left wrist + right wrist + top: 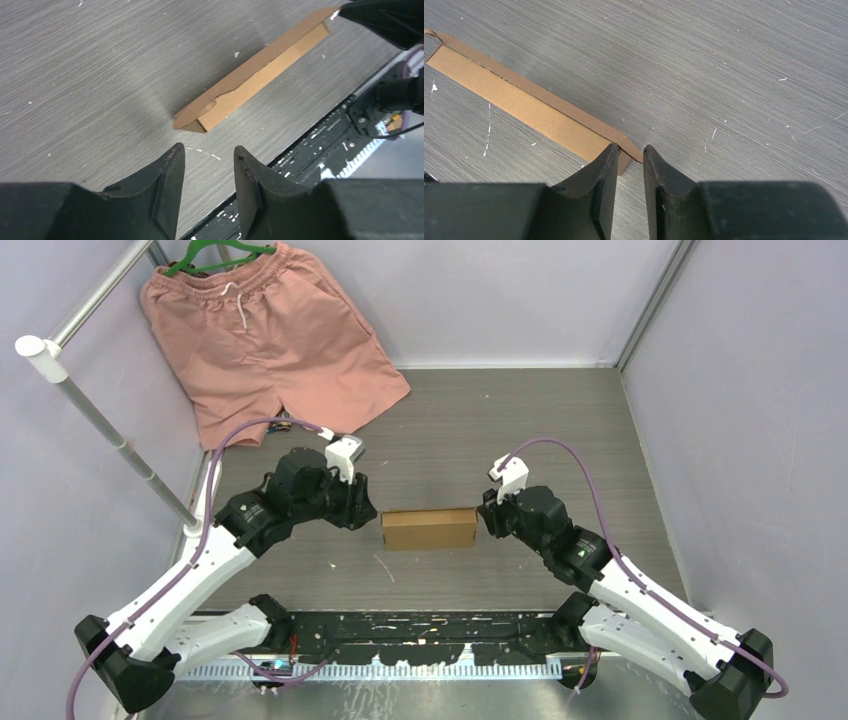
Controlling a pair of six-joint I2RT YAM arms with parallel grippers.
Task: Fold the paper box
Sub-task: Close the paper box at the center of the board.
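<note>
One table [520,420]: grey brushed top, with scattered white flecks.
Shorts [270,340]: salmon-pink, spread out at the far-left corner, well apart from the box.
Paper box [428,528]: brown cardboard, closed and low, lying mid-table between the two grippers.
Left gripper [207,150]: jaws partly apart, nothing between them, still moving, just short of the box's left end.
Right gripper [628,147]: jaws narrow, tips right at the box's right-end corner; whether they pinch it, I can't tell.

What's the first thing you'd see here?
A flat brown paper box lies in the middle of the table, with a black robot pincer near each end: the left pincer and the right pincer. In the far left corner are pink shorts on a green hanger.
</note>
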